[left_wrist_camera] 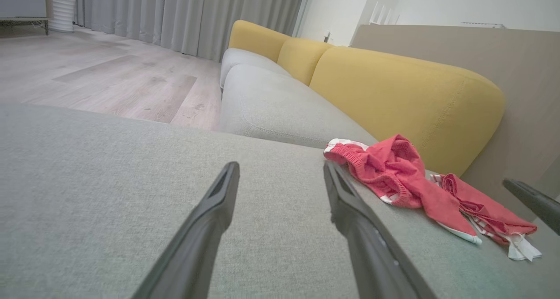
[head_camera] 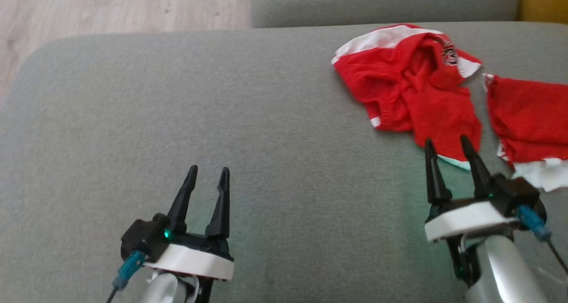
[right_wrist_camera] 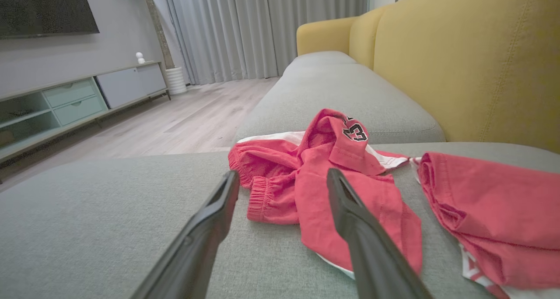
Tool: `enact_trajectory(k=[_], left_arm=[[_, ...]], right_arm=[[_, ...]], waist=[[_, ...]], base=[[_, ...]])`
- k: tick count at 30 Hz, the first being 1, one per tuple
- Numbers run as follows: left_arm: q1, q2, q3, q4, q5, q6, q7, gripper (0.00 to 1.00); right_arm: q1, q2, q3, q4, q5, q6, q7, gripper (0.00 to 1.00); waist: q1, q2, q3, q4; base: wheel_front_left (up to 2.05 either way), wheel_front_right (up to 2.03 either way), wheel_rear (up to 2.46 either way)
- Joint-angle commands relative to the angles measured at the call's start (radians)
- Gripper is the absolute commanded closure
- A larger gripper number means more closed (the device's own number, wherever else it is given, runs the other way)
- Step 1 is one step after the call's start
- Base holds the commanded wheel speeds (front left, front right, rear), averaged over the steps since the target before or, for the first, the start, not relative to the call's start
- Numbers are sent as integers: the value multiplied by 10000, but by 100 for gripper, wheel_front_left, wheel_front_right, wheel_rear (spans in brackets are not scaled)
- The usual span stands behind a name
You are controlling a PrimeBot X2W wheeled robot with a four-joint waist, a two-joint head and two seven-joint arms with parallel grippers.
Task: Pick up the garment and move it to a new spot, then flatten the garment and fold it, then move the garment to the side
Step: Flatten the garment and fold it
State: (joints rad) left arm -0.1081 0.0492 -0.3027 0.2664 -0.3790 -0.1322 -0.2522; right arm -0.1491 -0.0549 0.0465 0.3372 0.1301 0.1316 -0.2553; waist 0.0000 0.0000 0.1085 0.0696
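Garment hem lay right at the tips of the open, empty right end effector on the sofa seat; a second red cloth just beside it might well have been pinched too.

Soft, even daylight, no hard shadows. Head view slightly blurred, low res. Wrist views sharper, wide-angle w/ bowed edges; foreground defocused.

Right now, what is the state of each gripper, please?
Left gripper: jaws open, holding nothing.
Right gripper: jaws open, holding nothing.
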Motion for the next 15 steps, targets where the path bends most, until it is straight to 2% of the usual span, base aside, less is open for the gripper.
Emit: enact_trajectory(k=[1, 6, 15], left_arm=[[-441, 11, 201, -259, -38, 16, -95, 0], [-636, 10, 35, -177, -74, 16, -95, 0], [-911, 10, -302, -121, -199, 16, -95, 0]], right_arm=[[-552, 45, 167, -192, -82, -9, -64, 0], [-1459, 46, 21, 907, -29, -9, -41, 0], [-3312, 46, -687, 3690, -374, -9, 660, 0]], waist=[[0, 0, 167, 203], [0, 0, 490, 740], [0, 0, 972, 1600]], base=[[0, 0, 0], [0, 0, 0], [0, 0, 0]])
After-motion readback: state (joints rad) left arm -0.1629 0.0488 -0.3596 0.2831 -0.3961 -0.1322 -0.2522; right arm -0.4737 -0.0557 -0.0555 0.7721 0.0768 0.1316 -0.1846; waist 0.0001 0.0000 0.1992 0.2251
